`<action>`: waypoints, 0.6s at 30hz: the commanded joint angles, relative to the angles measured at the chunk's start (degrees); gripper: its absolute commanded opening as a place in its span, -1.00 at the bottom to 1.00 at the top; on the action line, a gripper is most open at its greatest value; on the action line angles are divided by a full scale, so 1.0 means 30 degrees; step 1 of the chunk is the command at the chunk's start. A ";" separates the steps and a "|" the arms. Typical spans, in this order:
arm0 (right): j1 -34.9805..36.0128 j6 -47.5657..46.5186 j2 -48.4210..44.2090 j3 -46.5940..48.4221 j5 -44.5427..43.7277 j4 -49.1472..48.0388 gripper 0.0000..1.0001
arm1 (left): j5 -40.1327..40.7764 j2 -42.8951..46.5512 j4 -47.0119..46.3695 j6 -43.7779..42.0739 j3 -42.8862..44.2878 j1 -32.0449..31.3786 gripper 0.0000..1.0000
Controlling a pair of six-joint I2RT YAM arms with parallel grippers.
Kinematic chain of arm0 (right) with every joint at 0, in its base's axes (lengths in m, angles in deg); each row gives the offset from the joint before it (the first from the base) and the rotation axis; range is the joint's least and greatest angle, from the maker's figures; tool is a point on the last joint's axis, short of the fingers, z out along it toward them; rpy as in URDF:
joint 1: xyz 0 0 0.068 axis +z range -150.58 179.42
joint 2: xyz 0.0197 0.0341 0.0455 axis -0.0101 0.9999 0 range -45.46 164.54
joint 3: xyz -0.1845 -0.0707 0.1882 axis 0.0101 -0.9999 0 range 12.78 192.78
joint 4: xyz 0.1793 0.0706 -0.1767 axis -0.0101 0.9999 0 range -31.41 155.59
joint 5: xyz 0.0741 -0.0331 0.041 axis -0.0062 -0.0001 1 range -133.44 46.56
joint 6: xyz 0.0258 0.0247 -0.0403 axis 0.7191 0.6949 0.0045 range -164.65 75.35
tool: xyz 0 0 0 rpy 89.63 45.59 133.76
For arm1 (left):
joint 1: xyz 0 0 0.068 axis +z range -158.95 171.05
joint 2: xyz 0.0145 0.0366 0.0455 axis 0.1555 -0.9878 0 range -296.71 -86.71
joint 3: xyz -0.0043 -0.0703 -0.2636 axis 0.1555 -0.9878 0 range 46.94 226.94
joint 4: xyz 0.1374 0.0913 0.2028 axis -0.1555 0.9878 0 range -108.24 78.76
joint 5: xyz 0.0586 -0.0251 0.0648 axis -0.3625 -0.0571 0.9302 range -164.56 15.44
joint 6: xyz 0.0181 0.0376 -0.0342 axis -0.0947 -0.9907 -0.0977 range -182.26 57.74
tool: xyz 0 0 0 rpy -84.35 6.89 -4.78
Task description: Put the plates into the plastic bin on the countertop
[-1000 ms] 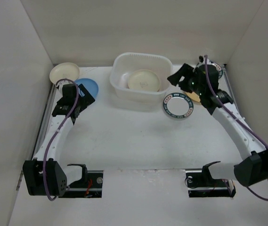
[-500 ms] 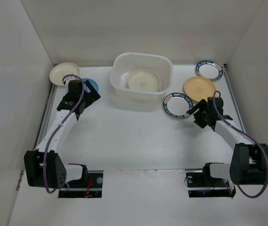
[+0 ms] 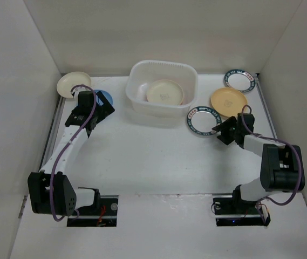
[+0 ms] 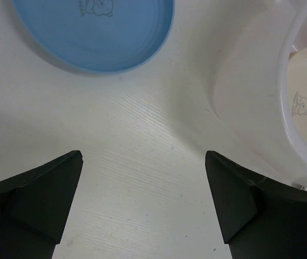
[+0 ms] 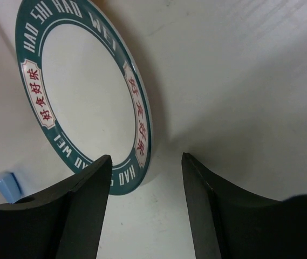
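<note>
The plastic bin (image 3: 137, 94) stands at the back middle of the countertop (image 3: 153, 156) and holds a cream plate (image 3: 164, 91). A teal-rimmed white plate (image 3: 202, 120) lies right of the bin; it also shows in the right wrist view (image 5: 83, 91). My right gripper (image 3: 222, 131) is open and empty, low at that plate's right edge. A yellow-orange plate (image 3: 228, 101) and a second teal-rimmed plate (image 3: 239, 79) lie further back right. A blue plate (image 3: 106, 97) and a cream plate (image 3: 73, 84) lie at the back left. My left gripper (image 3: 98, 115) is open and empty just in front of the blue plate (image 4: 94, 32).
White walls close in the countertop on three sides. The bin's wall (image 4: 250, 102) shows at the right of the left wrist view. The arm bases (image 3: 88, 202) sit at the near edge.
My right arm has swung from over the back right plates down and forward to the teal-rimmed plate's right edge, uncovering the yellow-orange and far teal-rimmed plates. My left gripper shifted slightly back.
</note>
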 commanded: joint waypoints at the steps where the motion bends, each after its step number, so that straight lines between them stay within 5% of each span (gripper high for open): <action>1: -0.0217 0.0526 0.0605 -0.0030 0.0410 -0.2050 0.19 | 0.0069 0.0374 -0.0201 -0.0129 0.0830 0.0206 1.00; 6: -0.0334 0.0673 0.1075 0.0176 0.0528 -0.2168 -0.04 | 0.0069 0.0403 -0.0172 -0.0158 0.0830 0.0264 1.00; 16: -0.0393 0.1142 0.1428 0.0263 0.1084 -0.2550 -0.97 | 0.0040 0.0228 -0.0172 -0.0187 0.1006 0.0294 1.00; 18: -0.0335 0.1317 0.0670 0.0176 0.1317 -0.2142 -1.00 | 0.0040 0.0228 -0.0201 -0.0187 0.1006 0.0294 1.00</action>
